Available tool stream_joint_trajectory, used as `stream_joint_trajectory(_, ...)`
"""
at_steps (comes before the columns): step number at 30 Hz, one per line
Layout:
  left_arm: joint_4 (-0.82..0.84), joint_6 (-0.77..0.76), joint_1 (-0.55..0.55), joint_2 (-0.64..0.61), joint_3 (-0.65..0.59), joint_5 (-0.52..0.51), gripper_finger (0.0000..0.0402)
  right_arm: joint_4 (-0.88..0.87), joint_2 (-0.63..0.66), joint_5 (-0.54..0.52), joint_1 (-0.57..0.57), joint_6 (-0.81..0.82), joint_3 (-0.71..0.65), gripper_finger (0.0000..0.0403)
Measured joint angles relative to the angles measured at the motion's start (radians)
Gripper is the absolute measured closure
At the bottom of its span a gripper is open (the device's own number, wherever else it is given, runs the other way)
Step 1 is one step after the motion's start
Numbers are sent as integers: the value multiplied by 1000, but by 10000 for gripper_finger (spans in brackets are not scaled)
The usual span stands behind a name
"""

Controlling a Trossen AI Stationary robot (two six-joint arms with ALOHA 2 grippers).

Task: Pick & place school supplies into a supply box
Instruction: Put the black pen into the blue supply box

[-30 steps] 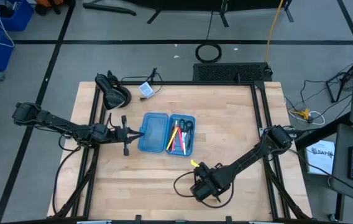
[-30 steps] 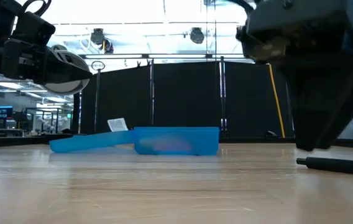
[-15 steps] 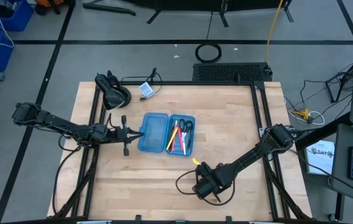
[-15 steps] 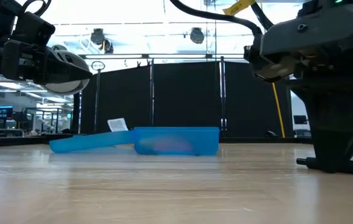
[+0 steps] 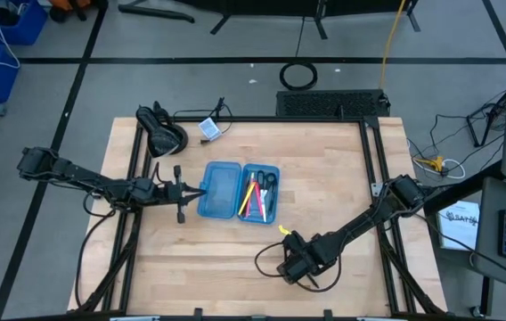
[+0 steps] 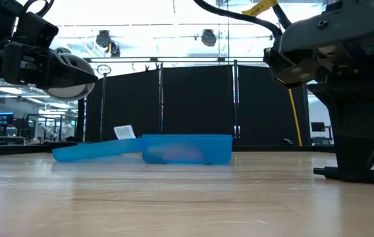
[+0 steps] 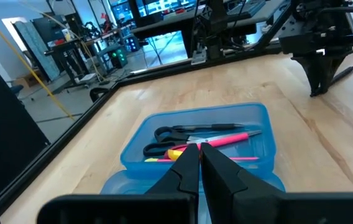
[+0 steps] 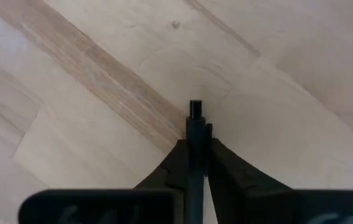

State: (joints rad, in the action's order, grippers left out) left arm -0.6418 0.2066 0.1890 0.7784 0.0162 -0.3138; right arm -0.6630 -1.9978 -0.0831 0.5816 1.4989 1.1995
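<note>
The thin black pen (image 8: 194,127) is lying flat on the pale wooden bench (image 5: 342,160) near its front edge, right of the middle and well apart from the translucent blue hinged plastic supply box (image 5: 240,190), which is lying open around the bench's centre with black-handled silver scissors (image 7: 192,132), a pink pen (image 7: 229,138) and a yellow pen (image 5: 252,189) already inside one half. The right gripper (image 8: 196,149) is standing over that black pen with its jaws now clenching around the barrel; a second ago they were spread wide above it and half a second ago partway in, so the grasp is just forming and the pen is not lifted yet, still resting on the wood in the low view. That suggests the pick is still under way and the carry toward the box comes later. The left gripper (image 7: 199,163) is waiting at the box's left side, jaws pressed together on nothing, unchanged over the same second.
</note>
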Motion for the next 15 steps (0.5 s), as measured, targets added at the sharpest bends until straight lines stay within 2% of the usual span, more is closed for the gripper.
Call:
stream_joint_trajectory(11,-8,0,0,0,0,-1,380,106,109,-102,-4,-26,-8,375)
stream_joint_trajectory(15,-9,0,0,0,0,0,380,102,141,-160,-6,-29,-9,395)
